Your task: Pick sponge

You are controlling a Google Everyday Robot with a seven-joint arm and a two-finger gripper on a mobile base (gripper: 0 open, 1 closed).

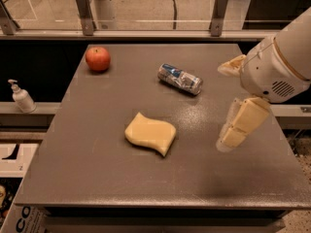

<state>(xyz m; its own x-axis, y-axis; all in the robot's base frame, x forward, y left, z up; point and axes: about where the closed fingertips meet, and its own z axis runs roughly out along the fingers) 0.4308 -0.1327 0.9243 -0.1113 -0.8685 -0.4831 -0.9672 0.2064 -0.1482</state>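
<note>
The pale yellow sponge (150, 133) lies flat near the middle of the dark grey table (97, 178), its wavy edges showing. My gripper (225, 106) hangs above the right side of the table, to the right of the sponge and apart from it. Its cream finger pads (243, 123) point down and to the left. The jaws stand apart with nothing between them.
A red apple (97, 58) sits at the table's far left. A crushed silver-blue can (180, 79) lies on its side behind the sponge. A white pump bottle (21, 96) stands on a ledge left of the table. A railing runs behind the table.
</note>
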